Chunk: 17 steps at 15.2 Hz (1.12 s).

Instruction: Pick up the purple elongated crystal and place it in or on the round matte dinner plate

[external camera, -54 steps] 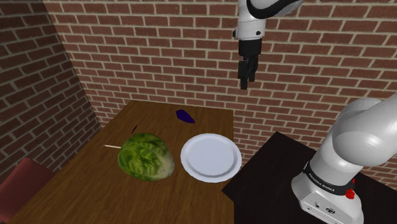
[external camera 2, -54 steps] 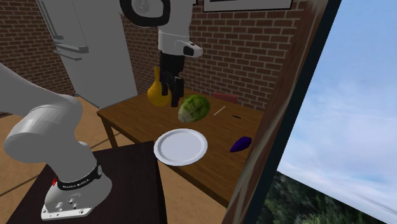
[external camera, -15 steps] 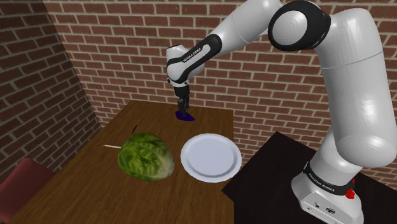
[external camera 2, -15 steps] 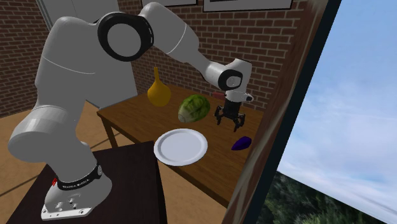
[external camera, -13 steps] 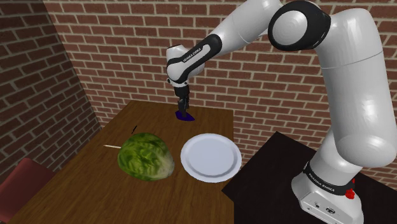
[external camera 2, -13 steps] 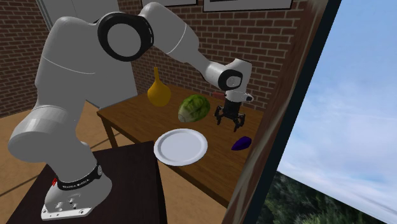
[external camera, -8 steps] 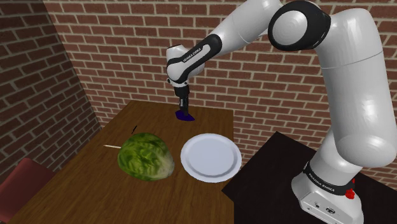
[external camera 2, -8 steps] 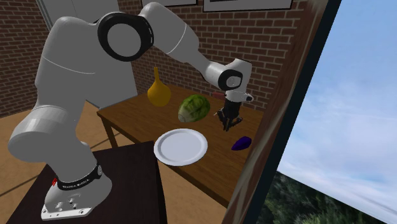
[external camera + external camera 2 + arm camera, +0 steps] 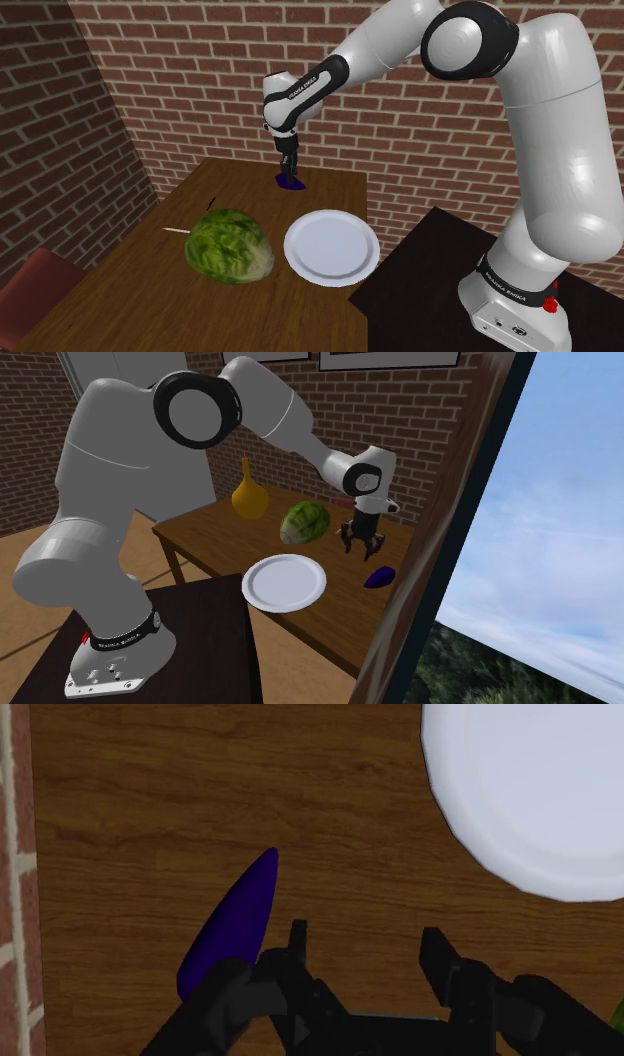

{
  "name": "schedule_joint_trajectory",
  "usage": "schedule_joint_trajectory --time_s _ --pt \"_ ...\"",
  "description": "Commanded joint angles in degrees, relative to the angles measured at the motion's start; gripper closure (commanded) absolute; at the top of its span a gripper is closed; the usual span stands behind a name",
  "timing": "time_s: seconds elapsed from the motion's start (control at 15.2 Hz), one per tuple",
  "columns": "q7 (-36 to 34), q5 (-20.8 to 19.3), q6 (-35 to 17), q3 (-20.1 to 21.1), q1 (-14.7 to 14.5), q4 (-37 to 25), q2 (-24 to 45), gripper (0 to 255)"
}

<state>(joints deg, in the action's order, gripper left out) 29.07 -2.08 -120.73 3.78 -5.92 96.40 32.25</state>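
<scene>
One purple crystal [image 9: 232, 924] lies just outside parted jaws.

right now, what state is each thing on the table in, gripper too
gripper: open, holding nothing, above the table
purple crystal: lying flat on the table, outside the jaws, not gripped
white plate: flat on the table, empty
lettuce: resting on the table beside the plate
yellow vase: standing upright

Shoulder and second exterior views look down on the whole table [image 9: 130, 290] from opposite sides of the stand [image 9: 420, 272]. The wrist view looks straight down, close.
</scene>
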Motion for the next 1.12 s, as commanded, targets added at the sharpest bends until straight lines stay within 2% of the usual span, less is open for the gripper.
schedule_joint_trajectory --time_s 0.0,0.4,1.06 --pt "-1.4 0.6 -5.2 -0.6 0.6 1.1 0.9 0" --pt "-6.3 3.2 -23.5 -2.8 2.7 3.3 5.4 0" --pt "-6.3 3.1 -26.4 -2.8 2.6 1.1 10.5 0"
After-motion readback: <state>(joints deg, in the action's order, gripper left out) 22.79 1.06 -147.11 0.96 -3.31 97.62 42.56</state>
